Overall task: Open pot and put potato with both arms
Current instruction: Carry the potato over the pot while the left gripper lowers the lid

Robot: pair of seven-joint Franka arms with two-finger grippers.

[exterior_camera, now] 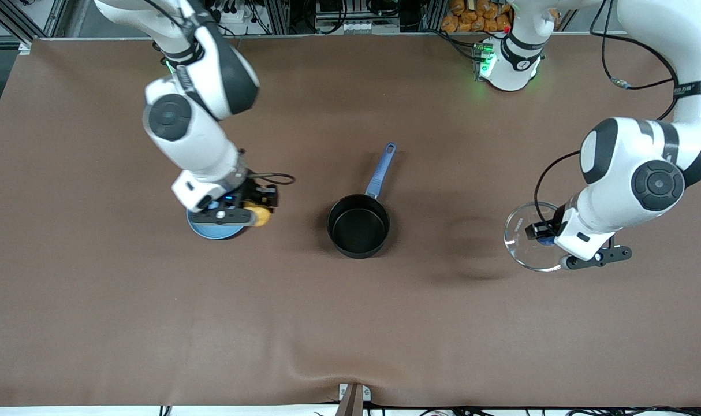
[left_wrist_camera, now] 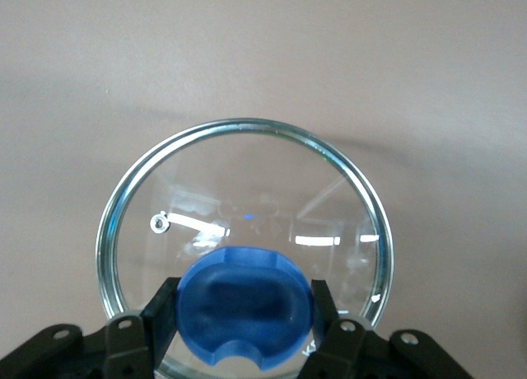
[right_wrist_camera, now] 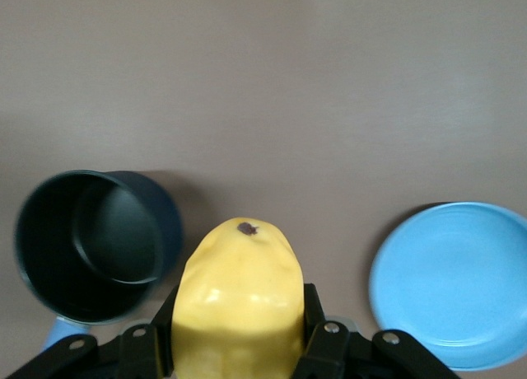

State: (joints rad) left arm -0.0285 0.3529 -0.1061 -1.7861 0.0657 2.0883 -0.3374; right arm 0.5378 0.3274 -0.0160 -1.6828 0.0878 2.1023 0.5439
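Note:
The open black pot (exterior_camera: 358, 225) stands mid-table, its blue handle (exterior_camera: 381, 170) pointing toward the robots' bases. It also shows in the right wrist view (right_wrist_camera: 90, 247). My right gripper (exterior_camera: 257, 208) is shut on the yellow potato (right_wrist_camera: 237, 305) and holds it over the edge of the light-blue plate (exterior_camera: 212, 232), on the side toward the pot. My left gripper (left_wrist_camera: 245, 313) is shut on the blue knob (left_wrist_camera: 245, 301) of the glass lid (exterior_camera: 524, 231) at the left arm's end of the table. The lid is held up off the cloth.
The light-blue plate (right_wrist_camera: 461, 280) lies on the brown cloth toward the right arm's end, beside the pot. A cable loops from the right wrist (exterior_camera: 278, 176). The cloth has a ridge at the front edge (exterior_camera: 350, 370).

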